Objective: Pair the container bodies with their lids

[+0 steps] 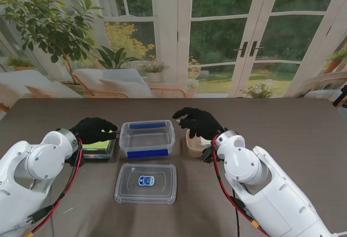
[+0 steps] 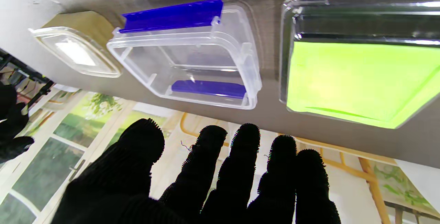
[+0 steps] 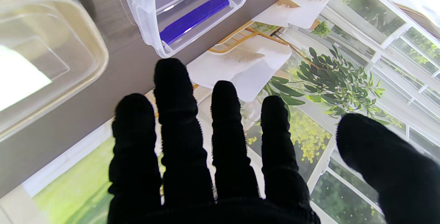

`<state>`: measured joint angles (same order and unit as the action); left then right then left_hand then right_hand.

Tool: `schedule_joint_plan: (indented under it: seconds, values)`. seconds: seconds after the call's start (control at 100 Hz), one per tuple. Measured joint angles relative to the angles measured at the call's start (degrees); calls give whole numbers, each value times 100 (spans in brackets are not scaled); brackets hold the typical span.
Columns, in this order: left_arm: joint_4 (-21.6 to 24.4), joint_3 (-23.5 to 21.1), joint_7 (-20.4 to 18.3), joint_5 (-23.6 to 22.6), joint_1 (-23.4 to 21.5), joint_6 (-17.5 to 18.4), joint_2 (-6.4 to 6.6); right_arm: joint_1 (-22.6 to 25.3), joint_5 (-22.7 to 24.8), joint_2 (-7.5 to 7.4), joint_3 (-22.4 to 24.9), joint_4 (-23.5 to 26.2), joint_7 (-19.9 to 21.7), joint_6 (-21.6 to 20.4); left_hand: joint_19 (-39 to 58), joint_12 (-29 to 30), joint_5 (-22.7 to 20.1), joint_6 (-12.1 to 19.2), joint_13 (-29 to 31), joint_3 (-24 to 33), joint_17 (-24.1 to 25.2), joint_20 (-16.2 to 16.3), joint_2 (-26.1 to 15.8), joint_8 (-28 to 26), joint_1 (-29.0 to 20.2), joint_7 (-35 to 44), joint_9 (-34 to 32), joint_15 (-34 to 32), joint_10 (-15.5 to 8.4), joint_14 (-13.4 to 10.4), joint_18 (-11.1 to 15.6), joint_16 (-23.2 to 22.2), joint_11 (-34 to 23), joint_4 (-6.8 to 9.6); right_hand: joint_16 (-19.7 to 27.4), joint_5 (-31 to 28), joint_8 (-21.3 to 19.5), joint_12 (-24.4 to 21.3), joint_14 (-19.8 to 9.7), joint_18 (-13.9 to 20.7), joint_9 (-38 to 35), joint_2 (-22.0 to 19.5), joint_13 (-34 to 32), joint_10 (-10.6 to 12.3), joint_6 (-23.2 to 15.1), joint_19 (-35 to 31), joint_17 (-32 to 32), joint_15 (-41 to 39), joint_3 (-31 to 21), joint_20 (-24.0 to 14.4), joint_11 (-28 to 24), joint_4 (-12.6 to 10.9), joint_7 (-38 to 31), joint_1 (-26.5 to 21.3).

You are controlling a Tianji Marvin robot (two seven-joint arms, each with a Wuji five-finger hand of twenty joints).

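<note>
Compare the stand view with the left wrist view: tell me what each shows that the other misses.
Only the stand view shows the loose clear lid nearest me in full, plus both arms. Only the left wrist view shows the clear lid seated on the tan tub and the green box unobstructed. Both show the open blue-clipped box, and both hands, the left hand and right hand, holding nothing.

Open table (image 1: 282, 128) lay right of the lidded tan cup (image 1: 194, 145) and beyond the row. The clear box (image 1: 147, 138) stood between green container (image 1: 99, 149) and cup, narrow gaps either side; the loose lid (image 1: 146, 182) blocked the near centre.
</note>
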<state>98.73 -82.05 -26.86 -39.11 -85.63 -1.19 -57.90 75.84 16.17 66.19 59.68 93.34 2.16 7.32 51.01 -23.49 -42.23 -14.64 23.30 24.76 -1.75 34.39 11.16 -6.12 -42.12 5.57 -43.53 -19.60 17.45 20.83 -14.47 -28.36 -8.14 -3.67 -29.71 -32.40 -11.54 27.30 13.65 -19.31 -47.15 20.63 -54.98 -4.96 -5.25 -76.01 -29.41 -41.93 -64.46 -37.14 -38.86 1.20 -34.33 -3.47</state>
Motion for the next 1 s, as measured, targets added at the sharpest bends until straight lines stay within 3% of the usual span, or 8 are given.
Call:
schedule_joint_plan:
  seconds: [0.46, 0.58, 0.84, 1.0]
  values:
    - [692, -287, 143, 46, -961, -251, -30, 505, 153, -89, 130, 336, 47, -47, -134, 65, 0, -126, 0, -266, 2, -7, -118, 0, -11, 0, 1, 67, 0, 0, 0, 56, 25, 0, 118, -126, -81, -124, 3, -1, 3, 0, 20, -19, 96, 74, 0, 351, 0, 138, 118, 1, -110, -1]
    - [849, -305, 256, 160, -1193, -380, -50, 636, 143, -93, 173, 393, 48, -18, -95, 65, -3, -258, 57, -365, 1, 12, -121, 0, -14, 0, -59, -23, 122, 21, -1, 2, 5, 0, -7, -125, -129, -124, 7, -1, 3, 0, 20, -75, 162, 30, 0, -139, 0, 138, 2, 1, -160, -1]
    - [1090, -391, 231, -5, -1569, -429, -67, 802, 192, -125, 228, 402, 134, 30, 917, -423, -90, -399, 253, -447, -202, 519, -178, 0, -143, 0, -422, -881, 299, 285, -228, -532, -243, -1, -506, -106, -178, 414, -5, -20, -165, 0, -476, -146, 221, -805, -6, -1574, 0, -134, -679, 1, -233, -1]
    - [1155, -429, 273, -49, -1731, -489, -75, 845, 209, -160, 247, 398, 208, 29, 1069, -507, -138, -402, 346, -447, -241, 535, -178, 0, -143, 5, -437, -1012, 312, 310, -250, -604, -254, -1, -625, -106, -179, 560, -12, -84, -328, 0, -757, -148, 225, -1085, -12, -1911, -87, -164, -823, 1, -238, -1]
